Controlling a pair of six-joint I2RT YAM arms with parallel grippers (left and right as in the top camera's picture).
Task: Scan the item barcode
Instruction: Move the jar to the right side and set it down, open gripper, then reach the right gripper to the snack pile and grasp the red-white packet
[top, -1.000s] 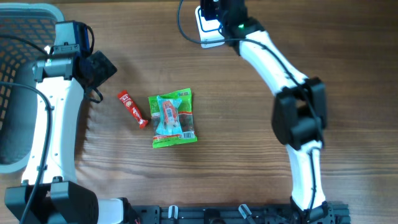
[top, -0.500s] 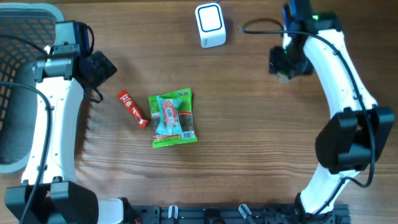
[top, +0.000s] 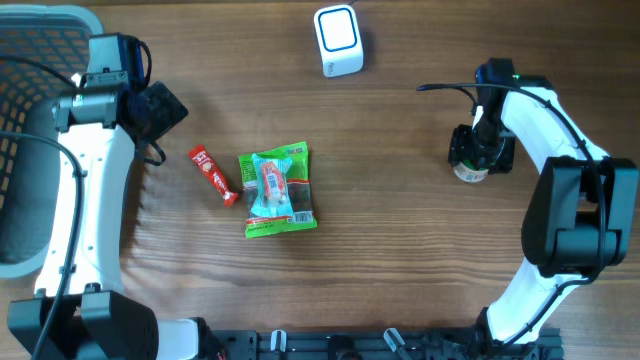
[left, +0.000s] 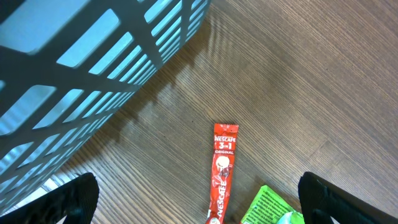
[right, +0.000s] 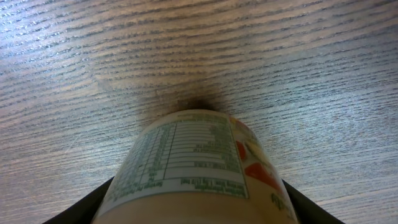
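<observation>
My right gripper (top: 481, 152) is shut on a cream bottle (top: 470, 171) with a green and red label, at the right side of the table. In the right wrist view the bottle (right: 193, 168) fills the space between the two dark fingers (right: 84, 208), its far end down at the wood with a shadow under it. The white scanner (top: 338, 41) with a blue face stands at the back centre, well to the left of this gripper. My left gripper (top: 160, 108) hangs open at the left, above and beside a red Nescafe sachet (left: 222, 171).
A green snack packet (top: 279, 192) lies in the middle, just right of the red sachet (top: 213, 174). A grey slatted basket (top: 20, 60) occupies the far left edge; its wall (left: 93, 62) fills the upper left of the left wrist view.
The right arm has swung from the scanner at the back to the right side and come down, carrying the bottle to the table. The left arm has not moved.
</observation>
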